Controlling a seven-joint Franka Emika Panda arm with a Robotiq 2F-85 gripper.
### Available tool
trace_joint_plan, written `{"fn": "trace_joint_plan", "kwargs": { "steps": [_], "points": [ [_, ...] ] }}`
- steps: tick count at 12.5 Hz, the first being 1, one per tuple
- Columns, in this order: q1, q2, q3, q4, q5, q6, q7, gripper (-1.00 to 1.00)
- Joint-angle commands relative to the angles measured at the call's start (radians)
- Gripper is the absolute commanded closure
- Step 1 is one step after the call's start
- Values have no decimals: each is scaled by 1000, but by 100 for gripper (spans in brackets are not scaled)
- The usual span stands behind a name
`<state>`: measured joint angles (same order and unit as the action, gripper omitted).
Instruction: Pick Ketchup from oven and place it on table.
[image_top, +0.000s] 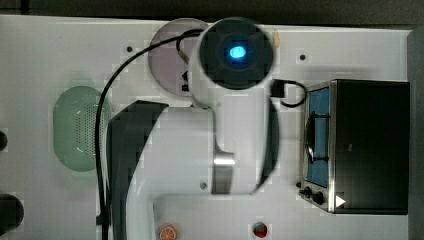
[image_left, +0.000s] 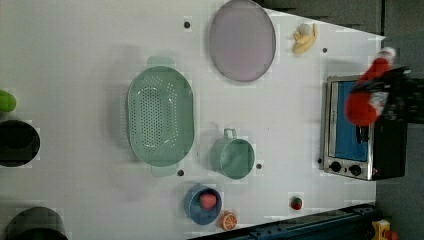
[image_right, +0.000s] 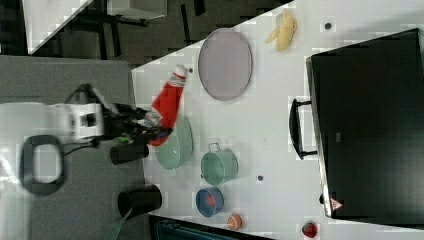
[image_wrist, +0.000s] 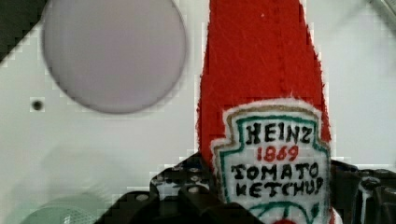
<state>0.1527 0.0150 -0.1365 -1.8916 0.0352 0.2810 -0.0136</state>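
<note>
The red ketchup (image_right: 167, 102) with its white cap hangs in the air, clear of the white table (image_right: 270, 125), and my gripper (image_right: 156, 127) is shut on its lower body. In the left view the ketchup (image_left: 367, 95) shows in front of the oven (image_left: 350, 130), held by the gripper (image_left: 382, 97). The wrist view has the bottle (image_wrist: 264, 70) running away from the camera, with black fingers (image_wrist: 187, 191) on either side of its label. Below it lies the table (image_wrist: 93, 149). The oven (image_top: 360, 145) stands at the top view's right with its glass door shut.
A purple plate (image_left: 242, 40) lies close beside the bottle's tip in the wrist view. On the table are a green colander (image_left: 160, 115), a green pot (image_left: 232, 157), a blue bowl (image_left: 202, 202) holding a red fruit, an orange half (image_left: 229, 220), a strawberry (image_left: 296, 202) and a banana (image_left: 304, 37).
</note>
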Motion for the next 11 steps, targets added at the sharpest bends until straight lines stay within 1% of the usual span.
{"fn": "trace_joint_plan", "kwargs": {
  "steps": [1, 4, 6, 8, 11],
  "points": [
    [-31, 31, -34, -143, 14, 122, -14, -26],
    [-32, 81, -36, -279, 14, 259, -14, -26],
    [-32, 138, -39, -333, 14, 375, -14, -26],
    [-32, 211, -38, -356, 21, 449, -14, -26],
    [-31, 319, -24, -355, 27, 580, -14, -26]
  ]
}}
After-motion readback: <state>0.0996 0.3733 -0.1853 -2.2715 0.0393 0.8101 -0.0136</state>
